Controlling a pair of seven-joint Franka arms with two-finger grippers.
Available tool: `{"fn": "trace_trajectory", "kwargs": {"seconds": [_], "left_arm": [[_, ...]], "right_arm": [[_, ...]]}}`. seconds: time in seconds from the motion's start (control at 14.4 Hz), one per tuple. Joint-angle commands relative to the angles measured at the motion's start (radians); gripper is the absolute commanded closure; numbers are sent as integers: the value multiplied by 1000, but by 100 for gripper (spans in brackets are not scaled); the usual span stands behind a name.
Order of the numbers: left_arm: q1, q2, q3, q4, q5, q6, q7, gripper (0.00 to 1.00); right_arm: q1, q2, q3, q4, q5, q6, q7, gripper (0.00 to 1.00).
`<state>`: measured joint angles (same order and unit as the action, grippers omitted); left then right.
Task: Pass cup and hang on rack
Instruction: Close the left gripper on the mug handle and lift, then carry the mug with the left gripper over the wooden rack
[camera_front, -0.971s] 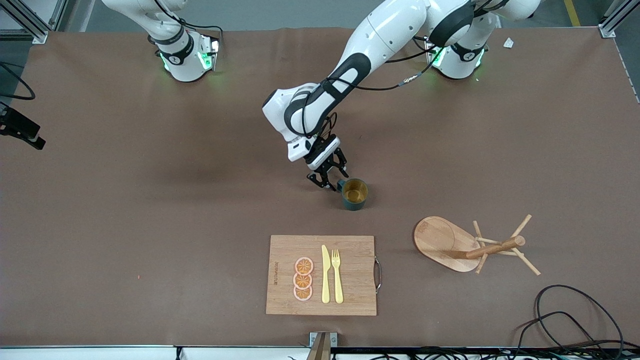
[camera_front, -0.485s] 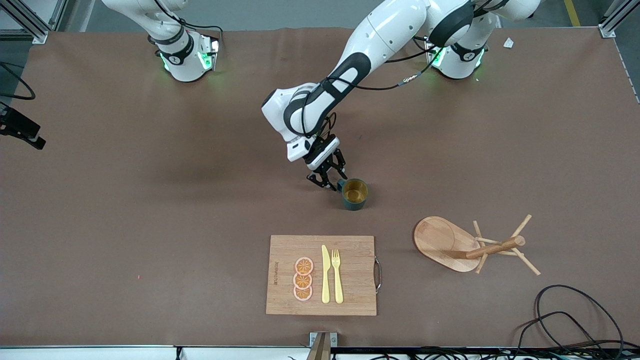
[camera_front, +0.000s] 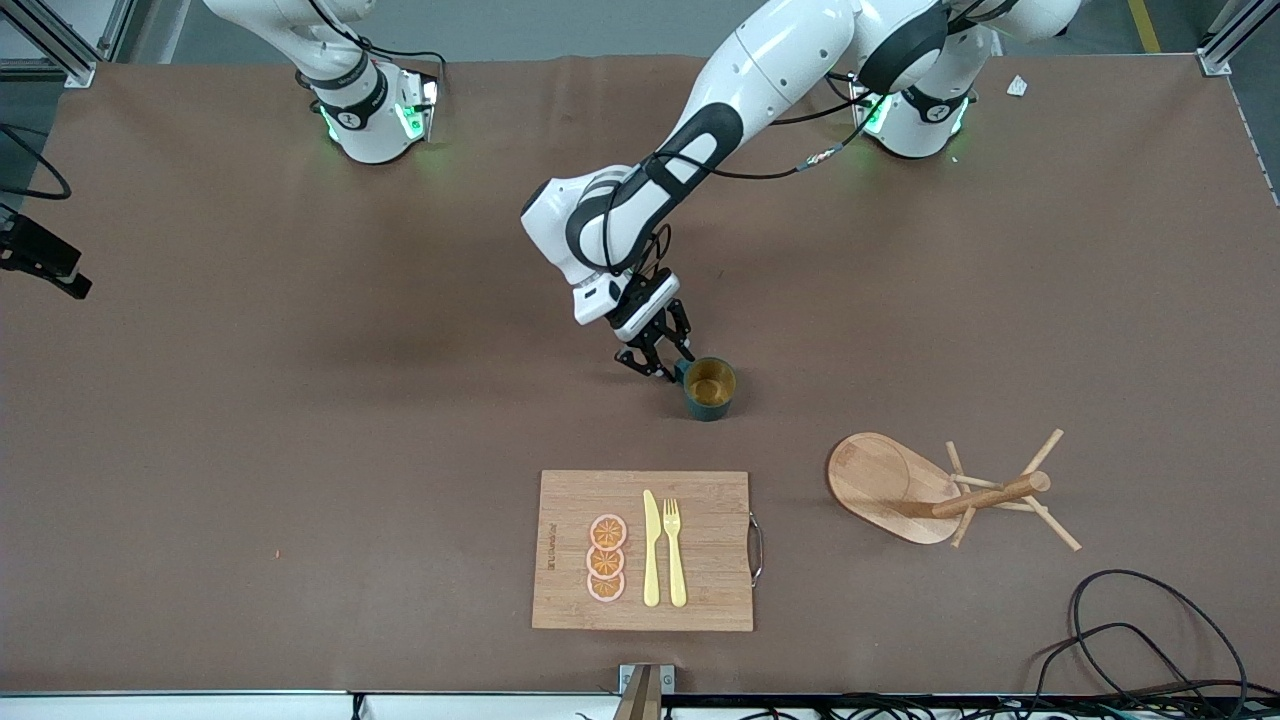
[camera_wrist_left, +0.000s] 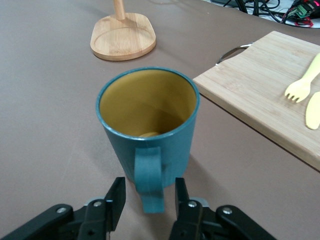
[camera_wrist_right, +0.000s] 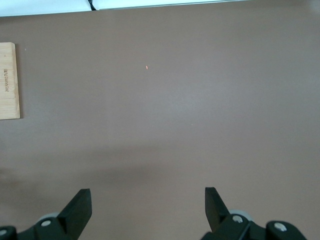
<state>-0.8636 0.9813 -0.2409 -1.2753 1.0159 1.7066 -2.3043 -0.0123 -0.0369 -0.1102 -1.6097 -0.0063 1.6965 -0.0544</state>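
The dark teal cup (camera_front: 710, 387) with a yellow-ochre inside stands upright on the brown table, between the robots' bases and the cutting board. My left gripper (camera_front: 661, 357) is low beside it, on the handle side. In the left wrist view the cup (camera_wrist_left: 147, 125) fills the middle, and my left gripper (camera_wrist_left: 149, 186) is open with one finger on each side of the handle (camera_wrist_left: 149, 177), a gap on both sides. The wooden rack (camera_front: 960, 490) stands toward the left arm's end of the table, nearer to the front camera than the cup. My right gripper (camera_wrist_right: 148, 197) is open and empty over bare table.
A rectangular wooden cutting board (camera_front: 700, 590) with a yellow knife (camera_front: 651, 548), a yellow fork (camera_front: 674, 550) and orange slices (camera_front: 606, 558) lies nearer to the front camera than the cup. Black cables (camera_front: 1130, 640) lie at the table's front corner near the rack.
My left gripper's fingers have come closer together around the cup's handle. The cup and the rack have not moved.
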Motion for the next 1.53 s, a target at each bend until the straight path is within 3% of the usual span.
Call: {"fn": "trace_trajectory", "kwargs": {"seconds": [0.0, 0.28, 0.42, 0.76, 1.04, 1.46], "left_arm": [[-8, -7, 9, 2, 4, -22, 0, 57], [-6, -12, 6, 2, 4, -22, 3, 80], [-2, -21, 2, 2, 3, -21, 20, 98], [102, -163, -14, 4, -164, 1, 172, 100], [225, -308, -14, 4, -365, 137, 210, 100], [449, -450, -15, 4, -782, 240, 354, 99]], "right_arm": [[-9, -26, 12, -25, -14, 0, -9, 0], [-9, -26, 12, -25, -14, -1, -9, 0], [-9, -26, 12, -25, -15, -1, -9, 0], [-9, -26, 12, -25, -15, -9, -9, 0], [-8, -26, 14, -25, -15, -9, -9, 0], [-8, -26, 14, -25, -15, -9, -9, 0]]}}
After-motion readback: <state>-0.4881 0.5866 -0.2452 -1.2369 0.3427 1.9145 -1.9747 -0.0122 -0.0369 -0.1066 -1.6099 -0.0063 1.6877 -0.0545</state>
